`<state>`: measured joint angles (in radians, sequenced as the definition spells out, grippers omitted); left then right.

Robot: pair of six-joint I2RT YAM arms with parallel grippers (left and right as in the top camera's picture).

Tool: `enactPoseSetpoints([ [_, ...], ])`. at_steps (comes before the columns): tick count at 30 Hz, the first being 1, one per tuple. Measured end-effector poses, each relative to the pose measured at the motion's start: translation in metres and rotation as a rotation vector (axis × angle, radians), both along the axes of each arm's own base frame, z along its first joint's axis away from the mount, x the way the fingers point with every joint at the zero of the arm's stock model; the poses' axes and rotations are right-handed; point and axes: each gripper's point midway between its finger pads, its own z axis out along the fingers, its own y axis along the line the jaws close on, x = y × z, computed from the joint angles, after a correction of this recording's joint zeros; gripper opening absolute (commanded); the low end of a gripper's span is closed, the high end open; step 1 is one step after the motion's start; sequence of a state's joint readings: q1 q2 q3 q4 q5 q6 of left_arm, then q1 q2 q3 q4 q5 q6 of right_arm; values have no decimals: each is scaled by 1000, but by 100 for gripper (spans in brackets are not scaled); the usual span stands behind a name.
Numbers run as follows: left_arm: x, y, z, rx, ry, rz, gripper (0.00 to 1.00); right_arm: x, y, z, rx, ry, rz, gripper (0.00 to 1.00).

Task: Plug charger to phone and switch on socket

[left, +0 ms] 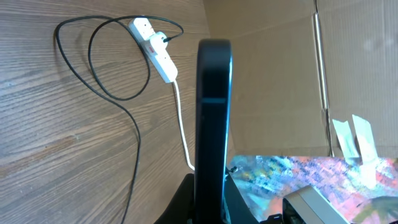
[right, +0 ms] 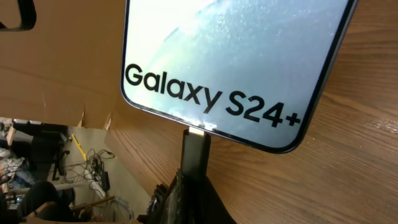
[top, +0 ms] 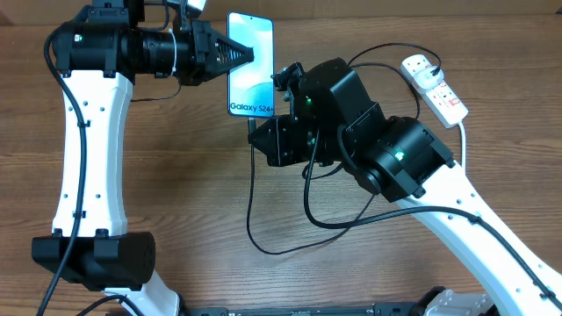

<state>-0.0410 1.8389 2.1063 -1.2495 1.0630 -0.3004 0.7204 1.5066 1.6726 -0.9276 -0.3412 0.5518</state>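
Overhead, we see our left pincer (top: 239, 55) clamped on the edge of the slim turquoise-screened phone (top: 253, 79). Our right pincer (right: 193, 183) grips the thin black charger (right: 195, 148), its tip meeting the phone's bottom edge just beyond.

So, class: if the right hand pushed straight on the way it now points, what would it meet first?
The bottom edge of the phone. The right hand grips the charger connector, whose tip sits right at that edge, seemingly at the port; whether it has entered is unclear.

One phone (top: 250, 61), one charger (top: 249, 202), apparently one socket (top: 436, 88)
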Motion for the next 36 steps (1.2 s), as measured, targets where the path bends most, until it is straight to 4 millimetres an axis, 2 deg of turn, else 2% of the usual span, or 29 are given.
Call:
enactPoseSetpoints([
  [34,-6,3,-1,-13,21,-15,4,-2,4,4,32,14,9,4],
  [35,-6,3,-1,-12,19,-16,4,-2,4,4,32,14,9,4],
  [36,-6,3,-1,-12,18,-16,4,-2,4,3,31,15,8,9],
])
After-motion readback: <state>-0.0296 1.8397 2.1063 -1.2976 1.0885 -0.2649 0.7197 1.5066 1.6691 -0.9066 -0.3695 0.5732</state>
